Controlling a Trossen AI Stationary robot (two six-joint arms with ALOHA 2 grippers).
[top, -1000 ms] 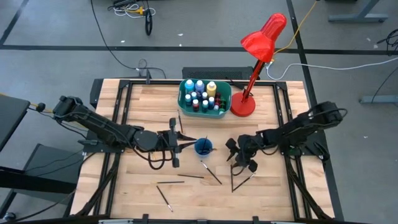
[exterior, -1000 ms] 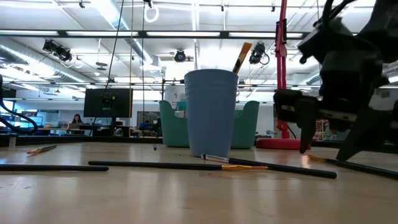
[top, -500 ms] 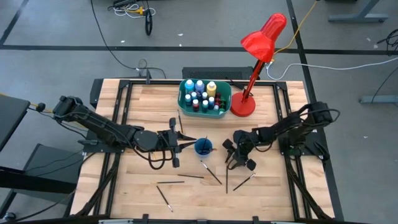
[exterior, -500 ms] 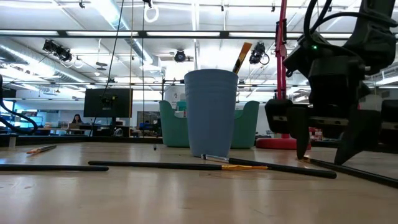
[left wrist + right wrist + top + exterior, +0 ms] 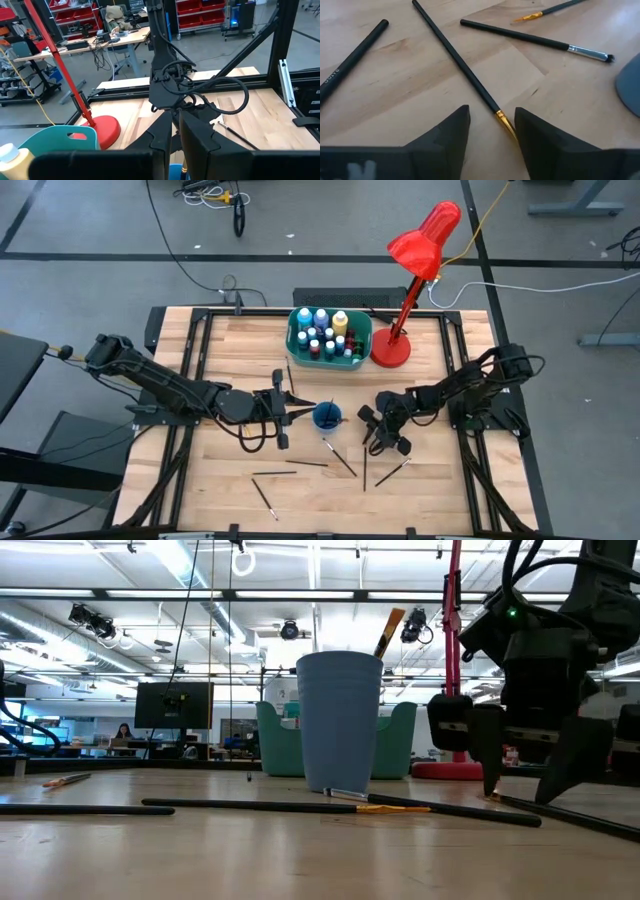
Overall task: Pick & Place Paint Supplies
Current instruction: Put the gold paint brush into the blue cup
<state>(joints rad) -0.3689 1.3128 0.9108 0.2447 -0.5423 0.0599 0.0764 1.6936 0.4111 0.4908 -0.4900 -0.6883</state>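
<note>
Brush tip (image 5: 509, 126) vanishes between the right gripper's (image 5: 491, 131) parted fingers.

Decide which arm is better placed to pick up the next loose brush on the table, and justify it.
Right. The right end effector sits low over the table, fingers open astride a gold-banded brush. The left end effector is beside the blue cup, away from the loose brushes.

Bottles (image 5: 326, 333), caps blue, white and yellow, stand upright and packed together. Thin dark brushes (image 5: 338, 456) lie flat, scattered. One gold-ferruled brush (image 5: 465, 70) lies flat too.
</note>
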